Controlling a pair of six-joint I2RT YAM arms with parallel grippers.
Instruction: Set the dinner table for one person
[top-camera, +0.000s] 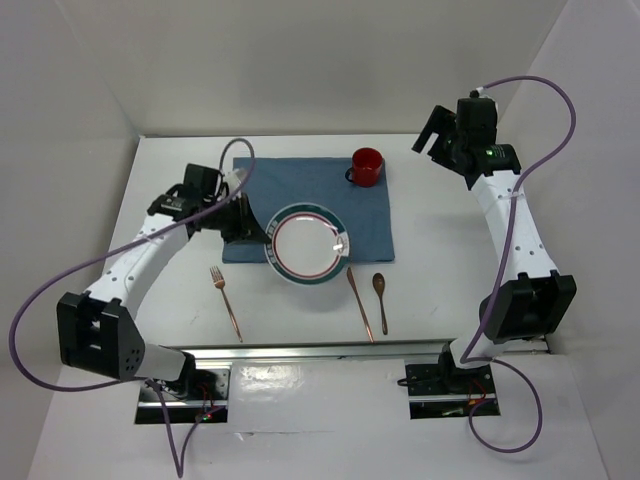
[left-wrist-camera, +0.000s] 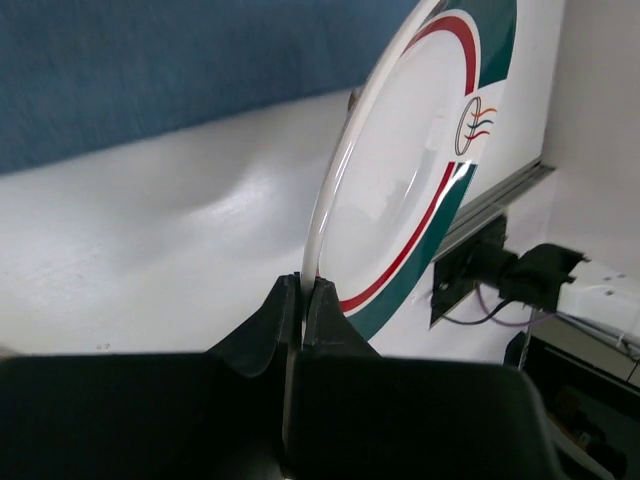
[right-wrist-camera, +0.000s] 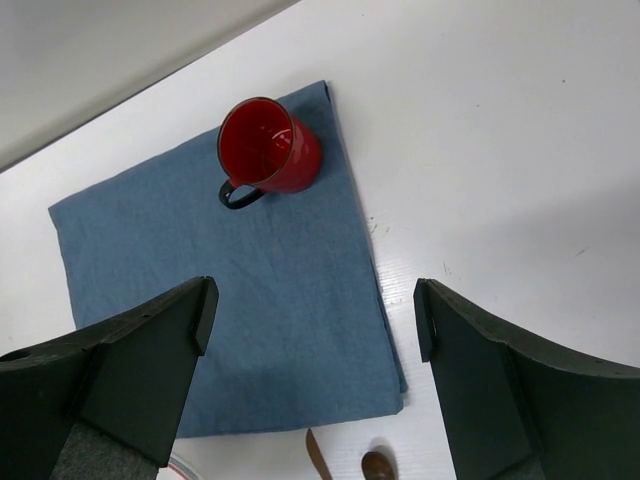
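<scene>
We see our left gripper (left-wrist-camera: 302, 290) clamped on the rim of the plate (left-wrist-camera: 400, 180), at the near edge of the placemat (top-camera: 300, 195). Our right gripper (right-wrist-camera: 315, 300) hangs spread wide, right of the mug (right-wrist-camera: 275, 145). The worktop (top-camera: 450, 270) lies beneath.

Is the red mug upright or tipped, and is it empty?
Upright and empty: the red mug stands on the blue placemat, mouth up, bare red inside showing.

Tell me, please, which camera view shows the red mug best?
The right wrist view: the mug appears large, its open mouth and dark handle clear, on the placemat. The top external view shows it small; the left wrist view misses it.
</scene>
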